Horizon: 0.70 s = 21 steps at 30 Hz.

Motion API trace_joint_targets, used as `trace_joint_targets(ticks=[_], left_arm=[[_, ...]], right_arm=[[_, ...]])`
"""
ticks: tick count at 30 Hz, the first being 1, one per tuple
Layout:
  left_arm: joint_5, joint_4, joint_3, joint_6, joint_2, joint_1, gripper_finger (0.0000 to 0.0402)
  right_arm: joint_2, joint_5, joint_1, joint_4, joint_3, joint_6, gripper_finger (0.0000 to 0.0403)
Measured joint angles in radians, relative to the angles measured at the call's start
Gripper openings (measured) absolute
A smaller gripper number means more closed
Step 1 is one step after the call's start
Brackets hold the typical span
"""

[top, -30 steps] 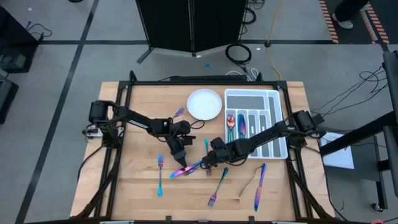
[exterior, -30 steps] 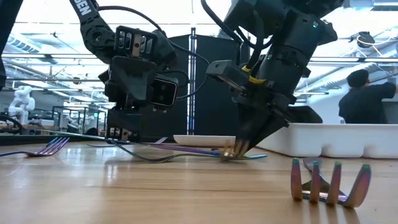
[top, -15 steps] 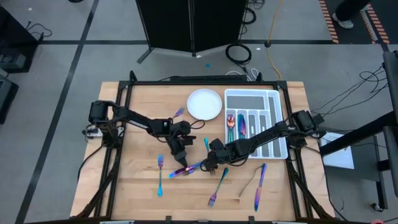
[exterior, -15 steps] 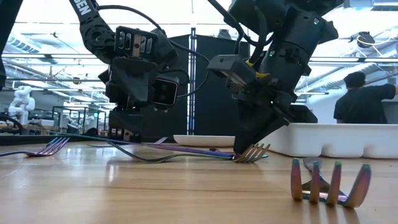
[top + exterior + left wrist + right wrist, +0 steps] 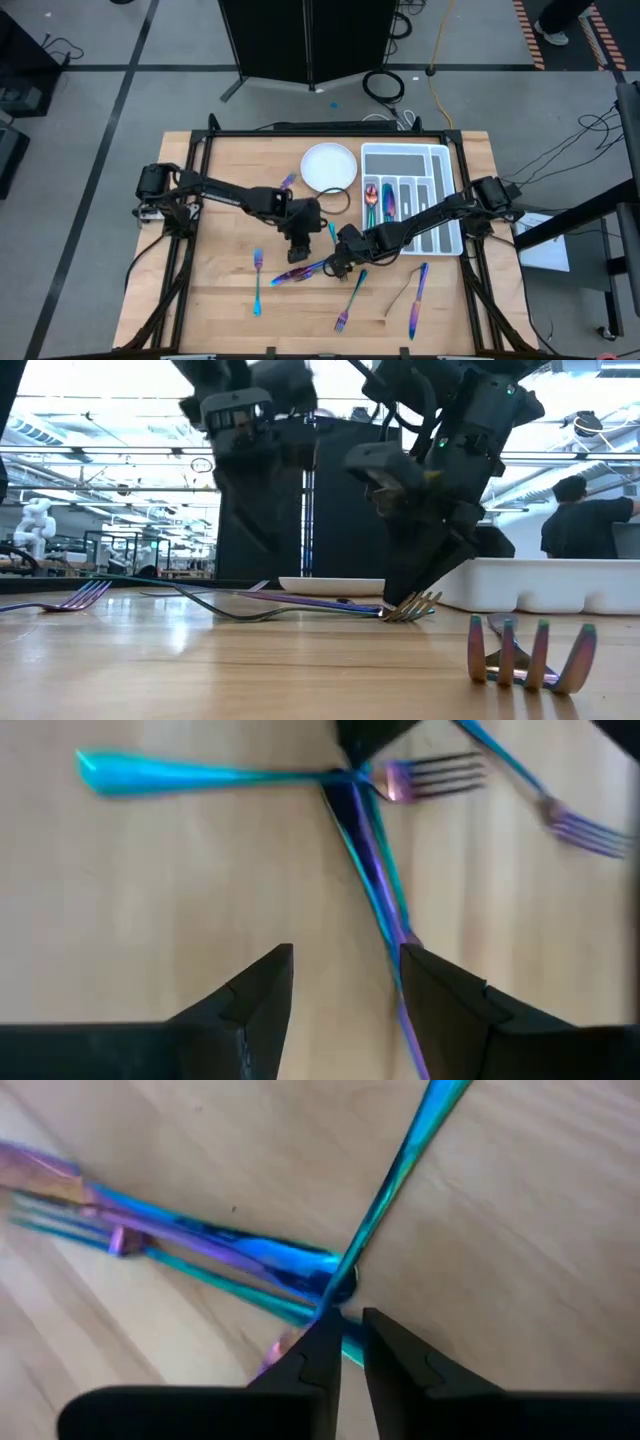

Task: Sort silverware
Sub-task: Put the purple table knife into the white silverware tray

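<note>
- Left pincer (image 5: 305, 238) has lifted off the crossed pile and shifted toward the plate side since a second ago; in the low view it now hangs clear above the desk (image 5: 225, 300) where it sat down among the cutlery before. Its fingers stand well apart and empty in the left wrist view.
- Right pincer (image 5: 338, 262) stays low at the pile, tips down at the fork head (image 5: 410, 605). Its fingers were pinched and are now cracked only a sliver apart (image 5: 345, 1342); you can't tell from these views whether it still holds anything.
- The fork (image 5: 300, 272) lies flat on the desk, crossing other handles. It has turned a bit since a second ago, tines now showing toward the low camera.
- Meaning: that grab looks like a slip or a release, so nothing is lifted. You likely need a fresh pick here.
- Rest of the silverware is scattered on the desk: forks (image 5: 257, 280), (image 5: 350, 300), a knife (image 5: 415, 300), a few pieces already in the cutlery tray (image 5: 440, 160). White plate (image 5: 329, 166) sits beside the tray. Sorting is early.
</note>
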Motion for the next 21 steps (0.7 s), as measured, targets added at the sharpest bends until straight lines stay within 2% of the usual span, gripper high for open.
trace_joint_targets(ticks=[4,10,17,21], left_arm=[[-0.167,-0.054,0.06,-0.055,0.001,-0.075,0.0184],[-0.301,-0.058,0.061,-0.199,0.002,-0.165,0.0184],[-0.317,-0.056,0.059,-0.202,0.003,-0.228,0.0184],[-0.321,-0.055,0.059,-0.183,0.003,-0.226,0.0184]], right_arm=[[-0.068,0.049,0.016,-0.066,0.0,-0.097,0.0038],[-0.193,0.166,0.047,-0.183,0.001,-0.2,0.0038],[-0.314,0.184,0.042,-0.258,0.001,-0.234,0.0038],[-0.361,0.208,0.04,-0.277,0.001,-0.169,0.0038]])
